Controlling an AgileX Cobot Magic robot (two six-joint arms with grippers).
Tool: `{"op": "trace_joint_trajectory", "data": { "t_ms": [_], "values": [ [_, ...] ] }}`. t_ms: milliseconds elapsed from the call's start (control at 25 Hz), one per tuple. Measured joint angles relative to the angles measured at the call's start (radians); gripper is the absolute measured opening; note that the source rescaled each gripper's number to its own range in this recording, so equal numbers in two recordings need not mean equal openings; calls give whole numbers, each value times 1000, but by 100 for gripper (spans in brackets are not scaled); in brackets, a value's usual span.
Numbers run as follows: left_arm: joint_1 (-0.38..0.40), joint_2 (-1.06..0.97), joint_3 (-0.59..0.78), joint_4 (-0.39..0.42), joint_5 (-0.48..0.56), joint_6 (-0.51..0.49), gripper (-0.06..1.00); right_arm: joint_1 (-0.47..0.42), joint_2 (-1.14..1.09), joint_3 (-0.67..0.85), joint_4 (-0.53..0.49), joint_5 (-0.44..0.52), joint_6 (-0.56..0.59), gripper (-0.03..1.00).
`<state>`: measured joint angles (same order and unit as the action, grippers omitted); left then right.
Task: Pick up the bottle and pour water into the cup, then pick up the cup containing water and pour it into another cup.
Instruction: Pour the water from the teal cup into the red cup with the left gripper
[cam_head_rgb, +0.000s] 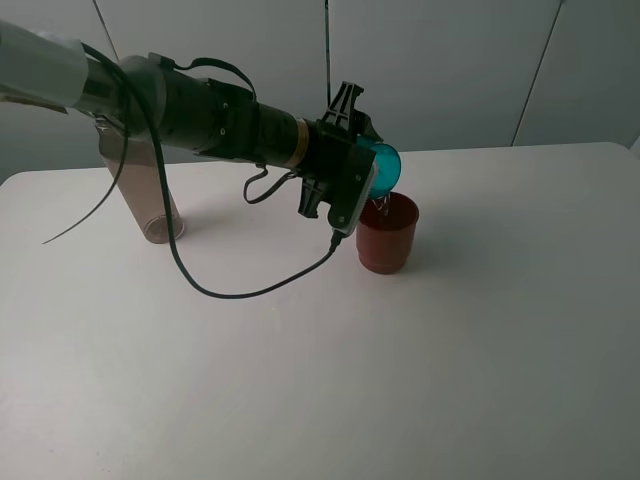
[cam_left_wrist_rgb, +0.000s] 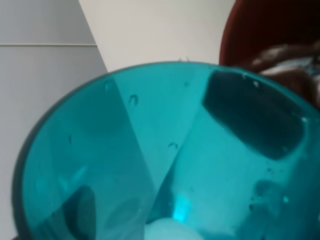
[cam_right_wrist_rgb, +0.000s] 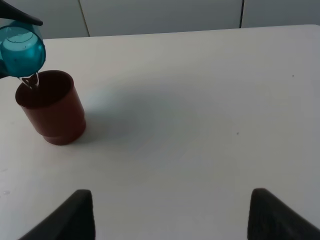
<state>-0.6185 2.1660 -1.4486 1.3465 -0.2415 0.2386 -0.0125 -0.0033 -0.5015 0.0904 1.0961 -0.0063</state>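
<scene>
My left gripper (cam_head_rgb: 366, 168) reaches across the table and is shut on the cup (cam_head_rgb: 385, 166), a translucent teal tumbler. The cup is tipped mouth-down over another cup (cam_head_rgb: 388, 233), the dark red one. A thin stream of water falls from it into that cup. In the left wrist view the teal cup (cam_left_wrist_rgb: 150, 150) fills the frame, with dark fingers (cam_left_wrist_rgb: 255, 120) showing through its wall and the red cup (cam_left_wrist_rgb: 270, 30) behind it. The bottle (cam_head_rgb: 150, 195) stands at the back left, partly hidden behind the left arm. My right gripper (cam_right_wrist_rgb: 177, 212) hovers open and empty, away from both cups (cam_right_wrist_rgb: 22, 50) (cam_right_wrist_rgb: 52, 107).
The white table (cam_head_rgb: 450, 380) stretches wide around the red cup, with its back edge against a grey panelled wall (cam_head_rgb: 450, 70). A black cable (cam_head_rgb: 230, 290) hangs from the left arm and trails over the table near the bottle.
</scene>
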Motion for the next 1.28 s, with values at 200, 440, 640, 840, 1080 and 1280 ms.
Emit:
{"op": "trace_joint_trajectory", "data": {
  "t_ms": [200, 440, 640, 840, 1080, 1280],
  "values": [
    [-2, 0, 0, 2, 0, 36, 17, 0, 0, 0, 0, 0, 0, 0],
    [-2, 0, 0, 4, 0, 117, 17, 0, 0, 0, 0, 0, 0, 0],
    [-2, 0, 0, 4, 0, 175, 17, 0, 0, 0, 0, 0, 0, 0],
    [-2, 0, 0, 4, 4, 214, 17, 0, 0, 0, 0, 0, 6, 0],
    [-2, 0, 0, 4, 8, 259, 17, 0, 0, 0, 0, 0, 6, 0],
    [-2, 0, 0, 4, 8, 266, 17, 0, 0, 0, 0, 0, 6, 0]
  ]
}}
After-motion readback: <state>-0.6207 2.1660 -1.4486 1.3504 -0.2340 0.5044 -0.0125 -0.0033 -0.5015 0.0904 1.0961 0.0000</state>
